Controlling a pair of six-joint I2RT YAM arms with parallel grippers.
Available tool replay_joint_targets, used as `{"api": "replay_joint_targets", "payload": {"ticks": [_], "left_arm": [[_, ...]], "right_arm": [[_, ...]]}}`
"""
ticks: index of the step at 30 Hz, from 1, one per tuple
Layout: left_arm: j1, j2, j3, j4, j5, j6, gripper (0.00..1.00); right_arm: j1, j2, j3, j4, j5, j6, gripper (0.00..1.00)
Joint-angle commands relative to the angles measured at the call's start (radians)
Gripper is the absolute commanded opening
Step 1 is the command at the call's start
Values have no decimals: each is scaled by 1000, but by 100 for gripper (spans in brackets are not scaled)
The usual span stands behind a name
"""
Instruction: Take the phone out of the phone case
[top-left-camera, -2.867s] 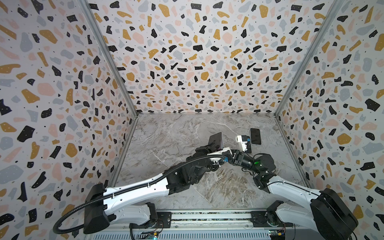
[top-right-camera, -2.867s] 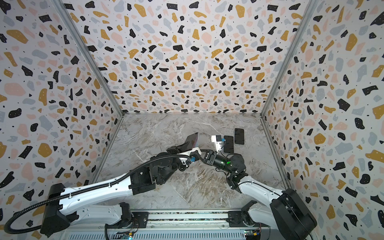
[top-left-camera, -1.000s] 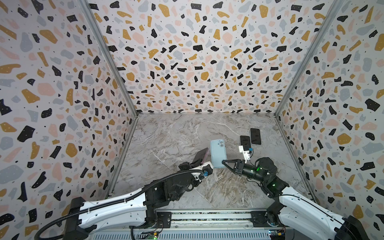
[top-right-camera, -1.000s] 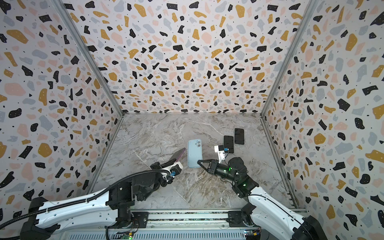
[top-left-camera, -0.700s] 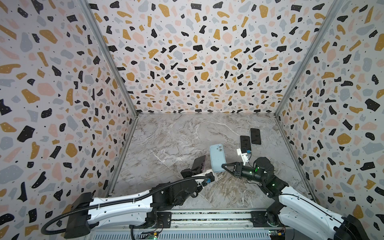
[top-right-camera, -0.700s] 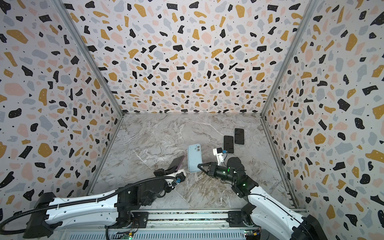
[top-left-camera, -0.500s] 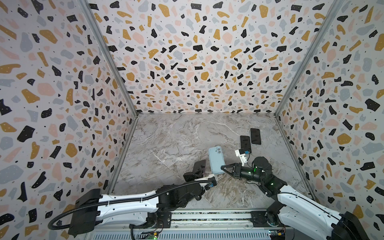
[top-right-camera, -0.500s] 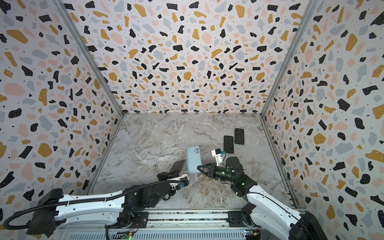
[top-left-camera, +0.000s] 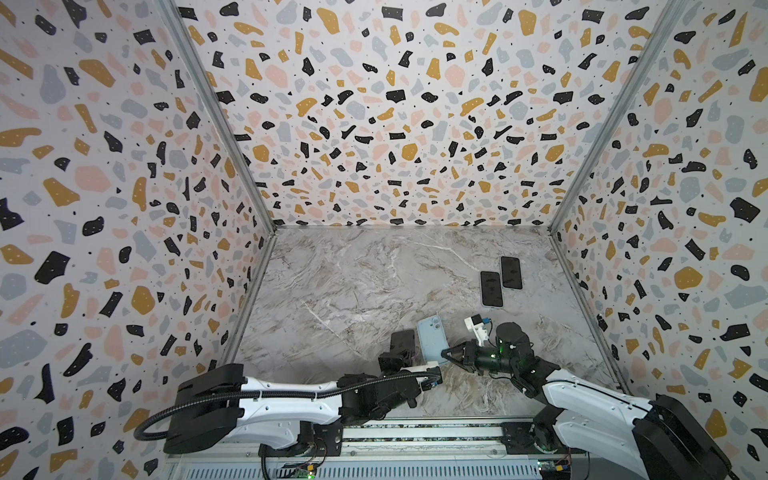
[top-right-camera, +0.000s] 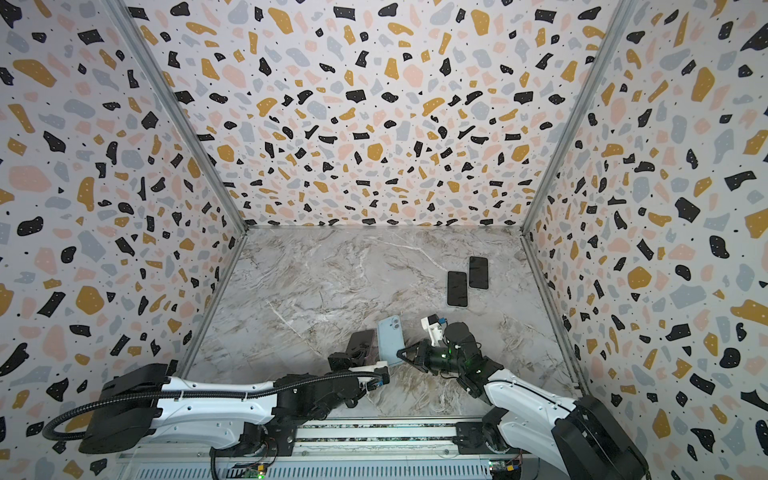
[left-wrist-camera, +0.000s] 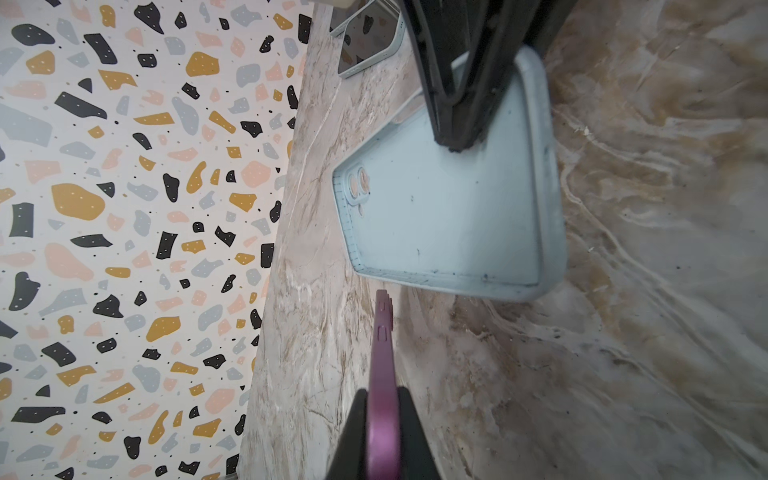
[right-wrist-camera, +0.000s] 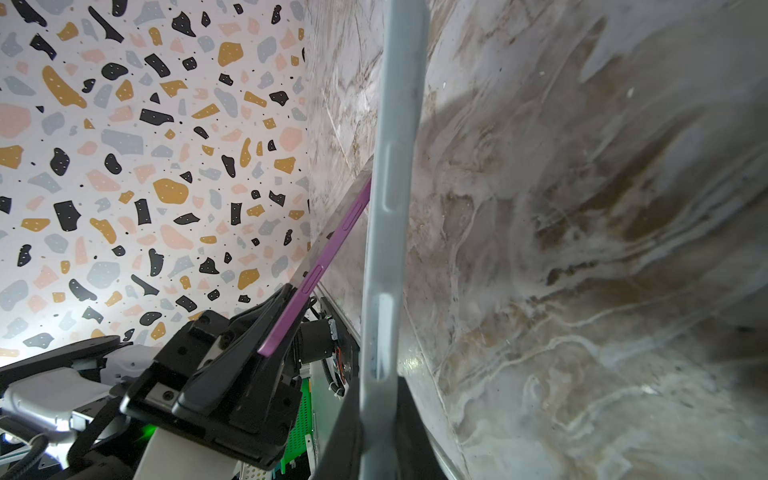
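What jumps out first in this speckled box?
Two arms meet near the front: the left claw grips a purple phone, the right claw an empty pale blue case. Two dark-screened phones lie side by side at the marble table's right.

Two flat black phones (top-left-camera: 491, 289) occupied the far right of the grey marble table (top-left-camera: 353, 270); its left and far-middle lay open.
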Motion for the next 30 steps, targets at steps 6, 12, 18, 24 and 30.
{"api": "replay_joint_targets", "payload": {"ticks": [6,12,18,24,30], "left_arm": [[-21,78,0,82,-28,-9,0],[-29,127,-3,98,-47,2,0],[-40,153,-6,98,-49,-3,0],[-46,194,-2,98,-30,-22,0],[-48,252,9,82,-7,-47,0]], "right_arm": [[5,69,-15,112,-25,3,0],[7,116,-40,153,-32,11,0],[10,160,-56,198,-26,31,0],[22,211,-55,241,-18,55,0],[28,244,-66,269,-2,71,0]]}}
